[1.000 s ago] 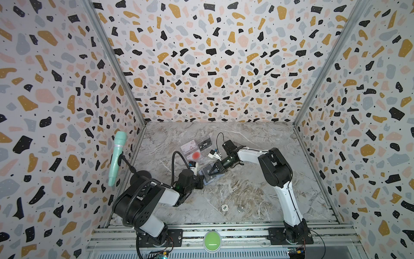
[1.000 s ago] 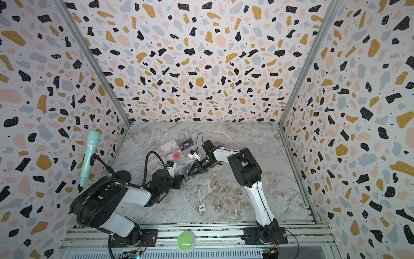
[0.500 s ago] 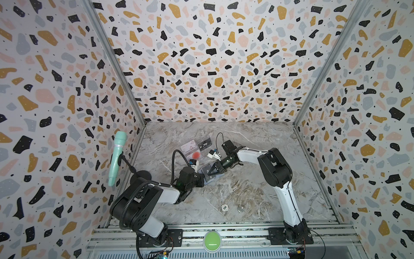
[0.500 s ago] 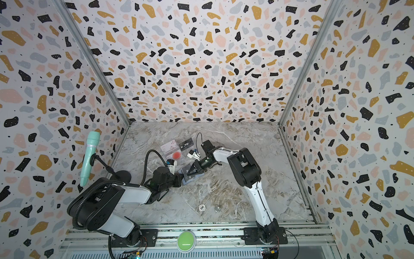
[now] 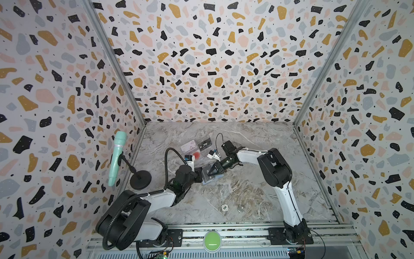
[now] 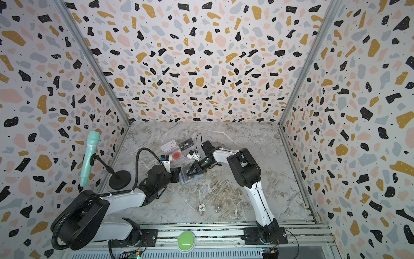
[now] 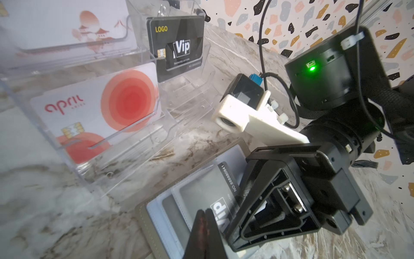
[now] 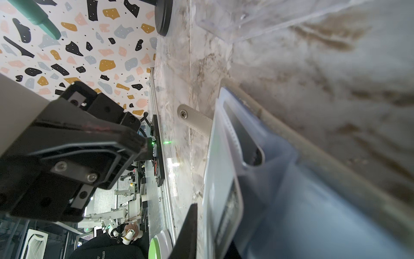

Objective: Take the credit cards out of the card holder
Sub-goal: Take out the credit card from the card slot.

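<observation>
The card holder [image 5: 211, 177] [image 6: 190, 176] lies open and flat near the middle of the marbled worktop [image 5: 257, 190]. It is a small rectangle with a taupe, fabric-like border and pale blue-grey leaves inside. A taupe strap [image 8: 193, 118] with a metal snap sticks out from one edge.

The left claw [image 5: 201, 175] [image 7: 203, 215] is pinched fully together, its dark tips at the holder's left edge. In the left wrist view they sit over an inner leaf, though contact cannot be judged. The right claw [image 5: 209, 173] [image 6: 189, 173] comes in from the opposite side, tilted down over the holder. A black VIP card [image 7: 226, 179] is partly out of its frosted sleeve. Its free end runs between the right claw's jaws, which stand nearly together, not yet clamped on it.

Just behind the holder stands a clear plastic tray [image 7: 190, 89], stepped, with glossy hard edges. The white card with the red circle [image 7: 100, 107] leans in the front step. Behind it, side by side, are a second black VIP card [image 7: 177, 47] and a white-pinkish card [image 7: 67, 24].

The tray's front lip is near the holder's far edge, and the two claws flank the holder closely. Bare marble runs from the holder toward the right wall and the front rail. It is broken only by a round chip [image 5: 224, 207] and a coin-like disc [image 5: 240, 209], both well apart from the holder. A mint-green microphone [image 5: 117, 157] on a round black stand stands by the left wall.
</observation>
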